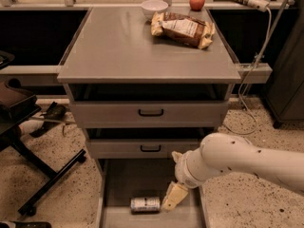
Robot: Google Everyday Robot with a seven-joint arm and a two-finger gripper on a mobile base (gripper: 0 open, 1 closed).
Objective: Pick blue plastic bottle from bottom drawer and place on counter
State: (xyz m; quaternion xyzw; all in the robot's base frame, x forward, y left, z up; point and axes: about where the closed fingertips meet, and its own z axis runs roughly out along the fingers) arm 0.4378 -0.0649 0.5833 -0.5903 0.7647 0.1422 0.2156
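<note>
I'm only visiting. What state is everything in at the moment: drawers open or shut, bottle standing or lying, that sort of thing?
bottom drawer: pulled open.
blue plastic bottle: lying on its side on that drawer's floor.
gripper: low in the bottom drawer, close beside the bottle.
top drawer: pushed in, or nearly.
middle drawer: the same.
snack bag: lying flat on the counter.
bowl: upright.

View: you look down from high, close in, facing the cabinet (114,114) front.
Pincer (172,190): low centre of your frame, over the bottom drawer (135,179).
</note>
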